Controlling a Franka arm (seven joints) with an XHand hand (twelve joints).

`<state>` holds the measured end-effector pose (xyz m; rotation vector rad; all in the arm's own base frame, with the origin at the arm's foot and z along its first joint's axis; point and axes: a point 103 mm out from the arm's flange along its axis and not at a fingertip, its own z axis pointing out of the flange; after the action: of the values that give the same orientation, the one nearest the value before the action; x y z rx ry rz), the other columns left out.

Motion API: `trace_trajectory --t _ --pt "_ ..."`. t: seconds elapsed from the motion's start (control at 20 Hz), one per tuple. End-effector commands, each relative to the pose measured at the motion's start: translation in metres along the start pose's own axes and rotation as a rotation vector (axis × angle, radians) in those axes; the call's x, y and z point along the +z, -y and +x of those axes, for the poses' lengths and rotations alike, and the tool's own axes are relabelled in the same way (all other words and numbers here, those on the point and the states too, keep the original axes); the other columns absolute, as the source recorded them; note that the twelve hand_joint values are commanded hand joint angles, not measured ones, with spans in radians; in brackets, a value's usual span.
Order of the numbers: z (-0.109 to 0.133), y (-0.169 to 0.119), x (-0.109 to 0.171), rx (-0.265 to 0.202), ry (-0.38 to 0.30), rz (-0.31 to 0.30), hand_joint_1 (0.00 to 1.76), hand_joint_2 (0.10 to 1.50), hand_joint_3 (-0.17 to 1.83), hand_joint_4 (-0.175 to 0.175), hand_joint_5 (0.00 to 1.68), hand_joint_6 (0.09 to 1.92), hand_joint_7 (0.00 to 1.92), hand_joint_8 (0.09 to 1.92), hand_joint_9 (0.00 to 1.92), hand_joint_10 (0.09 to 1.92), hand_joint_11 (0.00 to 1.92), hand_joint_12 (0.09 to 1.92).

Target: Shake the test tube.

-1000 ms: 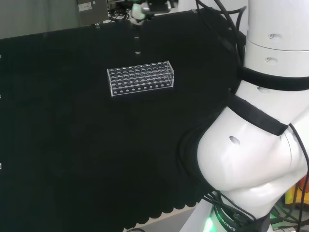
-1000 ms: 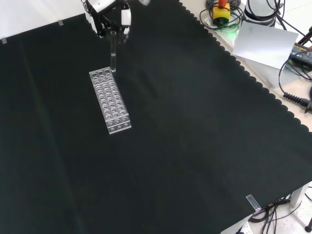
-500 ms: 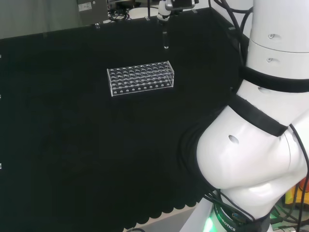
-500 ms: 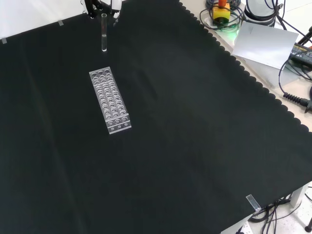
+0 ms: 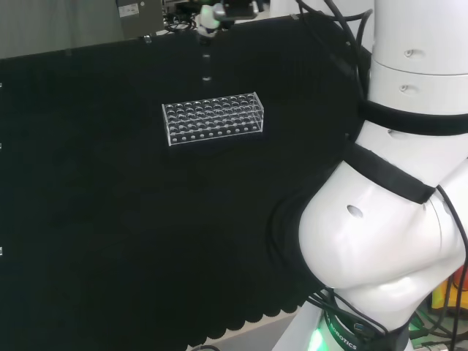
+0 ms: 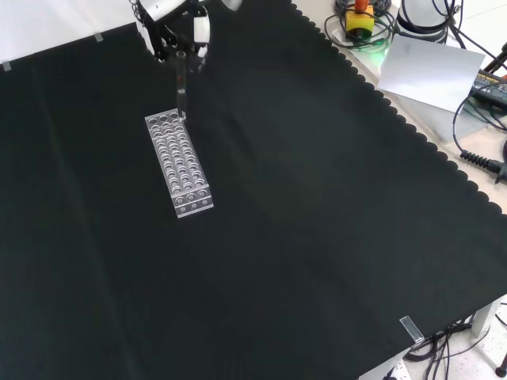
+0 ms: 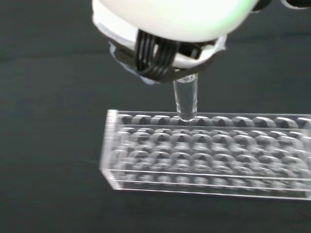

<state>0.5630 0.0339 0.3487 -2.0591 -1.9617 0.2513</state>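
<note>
A clear test tube (image 6: 181, 87) hangs upright in the air, and my hand (image 6: 173, 22) is shut on its upper end at the top of the front view. The tube's round bottom (image 7: 186, 103) hovers just above the far end of a clear plastic tube rack (image 6: 179, 163) that lies on the black cloth. In the head view the tube (image 5: 206, 64) hangs behind the rack (image 5: 213, 119), under the hand (image 5: 210, 14) at the top edge. Curled black and white fingers (image 7: 160, 58) wrap the tube's top in the wrist view.
The white arm links (image 5: 395, 197) stand at the right of the head view. Off the cloth's scalloped edge in the front view lie cables, a yellow and red button box (image 6: 360, 17) and a grey sheet (image 6: 432, 71). A small clear clip (image 6: 410, 328) sits at the cloth's near corner.
Half a second ago the hand and tube were swung to the right in the head view, higher in the front view. Now they are back over the rack's far end, as one second ago.
</note>
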Motion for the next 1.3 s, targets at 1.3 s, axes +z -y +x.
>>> trace_trajectory --t 1.3 --pt "-0.097 0.015 -0.008 0.19 0.077 0.0 1.23 0.6 0.69 -0.175 1.4 0.44 1.84 0.31 1.63 0.48 1.16 0.97"
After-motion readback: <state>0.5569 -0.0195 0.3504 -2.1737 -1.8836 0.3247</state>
